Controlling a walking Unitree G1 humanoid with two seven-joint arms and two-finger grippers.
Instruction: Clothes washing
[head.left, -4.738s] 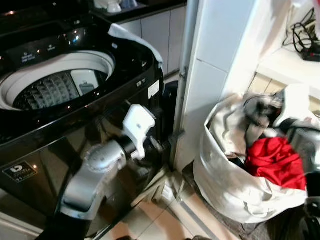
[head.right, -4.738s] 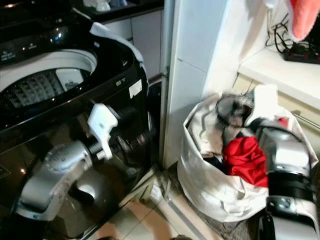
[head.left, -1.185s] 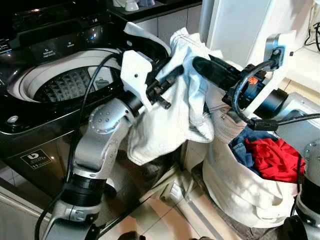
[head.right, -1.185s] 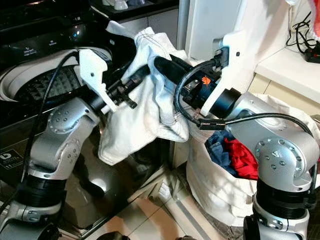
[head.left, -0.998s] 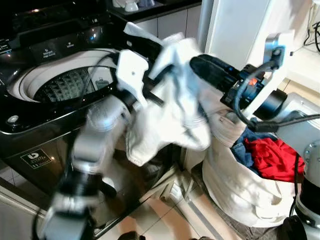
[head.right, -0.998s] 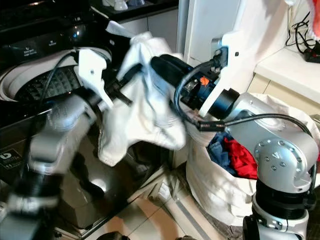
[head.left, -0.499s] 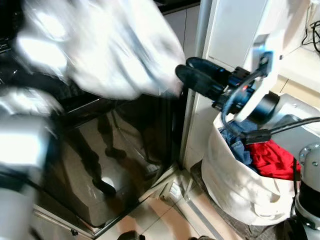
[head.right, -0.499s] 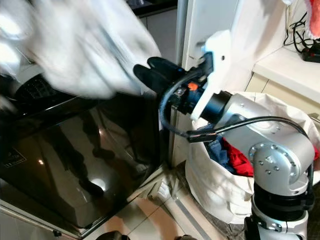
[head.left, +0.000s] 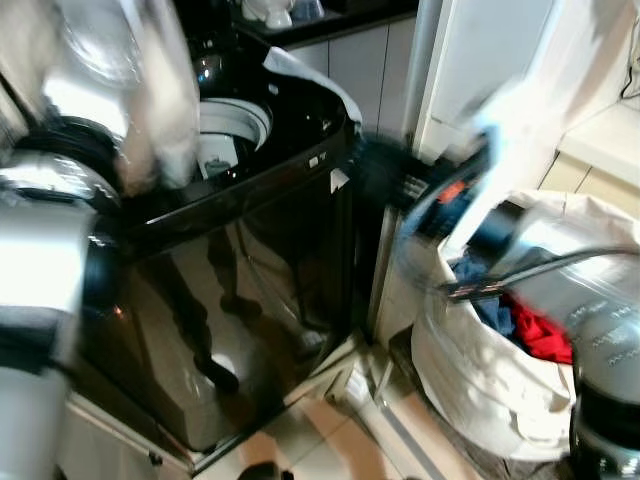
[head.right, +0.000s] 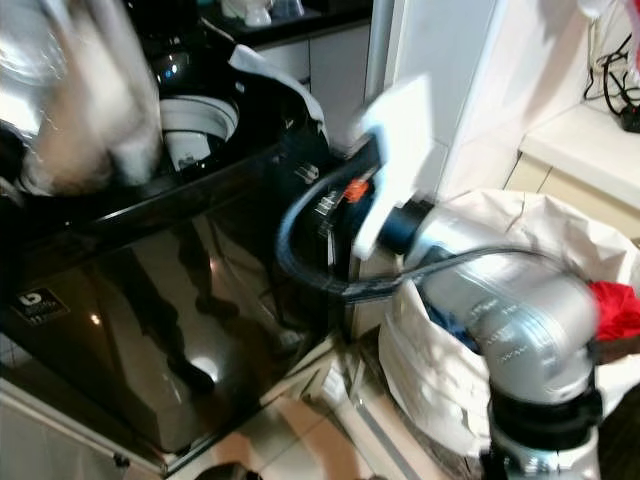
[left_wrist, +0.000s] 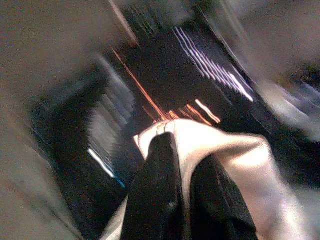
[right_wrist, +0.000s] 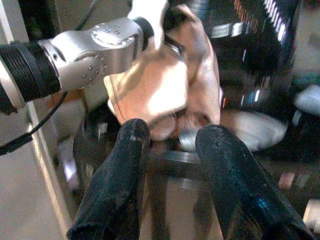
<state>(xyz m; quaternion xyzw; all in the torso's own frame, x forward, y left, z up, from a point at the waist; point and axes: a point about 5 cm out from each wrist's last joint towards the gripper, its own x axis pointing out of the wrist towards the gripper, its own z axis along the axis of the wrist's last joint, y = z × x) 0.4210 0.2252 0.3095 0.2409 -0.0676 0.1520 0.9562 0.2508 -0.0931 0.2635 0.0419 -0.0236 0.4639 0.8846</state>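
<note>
A white garment (head.left: 150, 95) hangs blurred at the upper left, over the black top-loading washing machine (head.left: 260, 230) and beside its drum opening (head.left: 228, 128). My left gripper (left_wrist: 182, 167) is shut on this garment; in the left wrist view the cloth (left_wrist: 225, 150) wraps over the black fingers (left_wrist: 157, 200). My right gripper (right_wrist: 172, 150) is open with nothing between its fingers (right_wrist: 122, 175). It hovers, blurred, by the washer's right corner (head.left: 385, 172), apart from the garment (right_wrist: 160, 90).
A white laundry bag (head.left: 480, 390) stands on the floor at the right, holding red cloth (head.left: 540, 335) and blue cloth (head.left: 482, 300). A white wall panel (head.left: 480, 60) rises between washer and bag. Tiled floor (head.left: 330, 430) lies below.
My left arm has swung the white garment up and to the left, over the washer's top. The right gripper has let go of it and is now near the washer's corner. The camera shifted too.
</note>
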